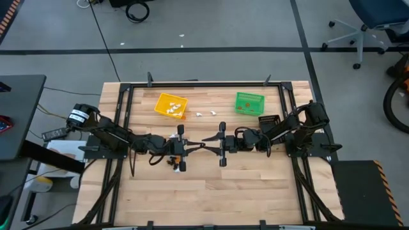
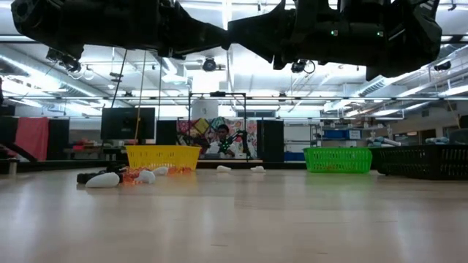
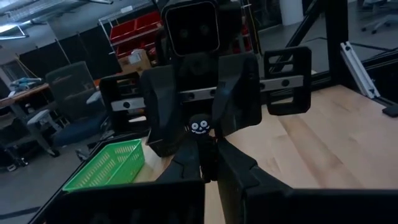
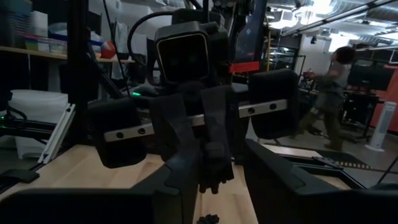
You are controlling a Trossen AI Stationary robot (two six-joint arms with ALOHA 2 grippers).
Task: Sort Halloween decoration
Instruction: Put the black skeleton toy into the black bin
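Nearest, on the wood below the left arm, a few loose trinkets (image 1: pixel 174 162). Mid-table, tip to tip: left gripper (image 1: pixel 199 145) clamped shut on a black grinning trinket (image 3: pixel 199 126), right gripper (image 1: pixel 209 137) spread open either side of it. Beyond, white trinkets (image 1: pixel 208 114) lying between yellow bin (image 1: pixel 167 96) and green bin (image 1: pixel 250 94).

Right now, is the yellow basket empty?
No, the yellow basket has small white trinkets lying inside it in the high view.
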